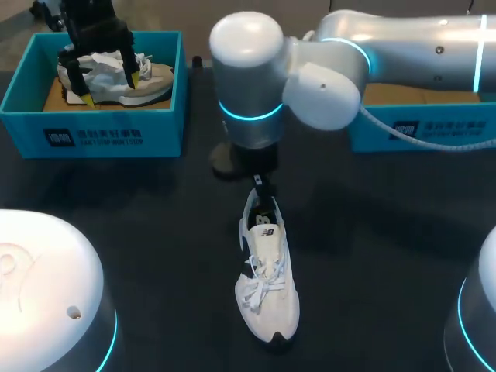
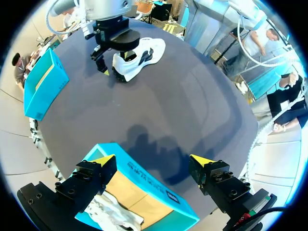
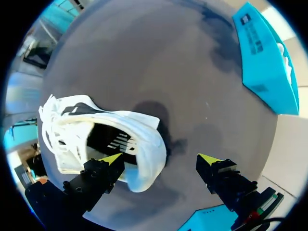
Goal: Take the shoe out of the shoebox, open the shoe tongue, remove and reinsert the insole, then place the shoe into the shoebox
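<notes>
Your right gripper [image 3: 161, 159] stands wide apart at the heel of the white shoe [image 1: 267, 271], which sits upright on the dark table [image 1: 387, 232] — one yellow tip at the heel opening, the other beside the shoe over bare table. Your left gripper [image 2: 154, 160], also spread, hangs over the blue shoebox [image 1: 101, 136] — a second shoe [image 1: 151, 77] lies inside.

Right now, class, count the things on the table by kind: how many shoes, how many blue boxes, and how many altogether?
Shoes: 2
Blue boxes: 2
Total: 4
</notes>
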Robot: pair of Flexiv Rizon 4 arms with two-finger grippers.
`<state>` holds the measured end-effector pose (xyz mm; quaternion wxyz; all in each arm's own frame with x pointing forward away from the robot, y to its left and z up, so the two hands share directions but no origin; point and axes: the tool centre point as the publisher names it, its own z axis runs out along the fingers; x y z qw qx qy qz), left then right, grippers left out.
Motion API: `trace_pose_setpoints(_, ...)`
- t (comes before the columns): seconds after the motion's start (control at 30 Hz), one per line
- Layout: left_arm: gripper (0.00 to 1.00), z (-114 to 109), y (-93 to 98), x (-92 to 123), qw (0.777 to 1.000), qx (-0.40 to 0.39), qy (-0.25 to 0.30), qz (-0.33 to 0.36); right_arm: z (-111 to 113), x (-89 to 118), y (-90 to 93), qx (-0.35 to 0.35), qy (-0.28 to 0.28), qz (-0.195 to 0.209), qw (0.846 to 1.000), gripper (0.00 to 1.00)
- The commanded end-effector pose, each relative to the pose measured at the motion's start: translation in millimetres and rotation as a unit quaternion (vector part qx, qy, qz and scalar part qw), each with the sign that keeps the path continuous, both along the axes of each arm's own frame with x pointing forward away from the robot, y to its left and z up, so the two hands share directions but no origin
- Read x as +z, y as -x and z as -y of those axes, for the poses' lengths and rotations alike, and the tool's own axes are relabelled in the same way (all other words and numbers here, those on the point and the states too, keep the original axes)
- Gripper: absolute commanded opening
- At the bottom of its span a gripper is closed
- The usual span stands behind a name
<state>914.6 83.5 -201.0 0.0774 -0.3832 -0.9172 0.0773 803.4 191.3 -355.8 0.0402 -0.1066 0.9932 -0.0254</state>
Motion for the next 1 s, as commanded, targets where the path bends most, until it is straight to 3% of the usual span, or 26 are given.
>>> trace_pose_setpoints(0.03,1.00,0,-0.8,0,1.000,0.000,-0.002,-0.001,5,-8,-4.2,-0.010,-0.012,-0.002,1.000,1.00)
trace_pose_setpoints(0.33,1.00,0,-0.8,0,1.000,0.000,-0.002,-0.001,0,-26,-7.6,-0.050,-0.023,-0.009,0.998,1.00)
trace_pose_setpoints(0.37,1.00,0,-0.8,0,1.000,0.000,-0.002,-0.001,0,-28,-8.0,-0.053,-0.025,-0.010,0.998,0.95)
trace_pose_setpoints(0.47,1.00,0,-0.8,0,1.000,0.000,-0.002,-0.001,-3,-33,-9.2,-0.068,-0.020,-0.018,0.997,0.57)
trace_pose_setpoints(0.57,1.00,0,-0.8,0,1.000,0.000,-0.002,-0.001,-4,-36,-9.0,-0.078,-0.020,-0.023,0.997,0.35)
trace_pose_setpoints(0.6,1.00,0,-0.8,0,1.000,0.000,-0.002,-0.001,-4,-36,-8.7,-0.081,-0.022,-0.023,0.996,0.12)
trace_pose_setpoints(0.63,1.00,0,-0.8,0,1.000,0.000,-0.002,-0.001,-4,-36,-8.1,-0.091,-0.019,-0.023,0.995,0.00)
trace_pose_setpoints(0.83,1.00,0,-0.8,0,1.000,0.000,-0.002,-0.001,-3,-29,-1.3,-0.110,-0.016,-0.016,0.994,0.00)
trace_pose_setpoints(1.0,1.00,0,-0.8,0,1.000,0.000,-0.002,-0.001,1,-10,5.0,-0.127,-0.005,-0.003,0.992,0.00)
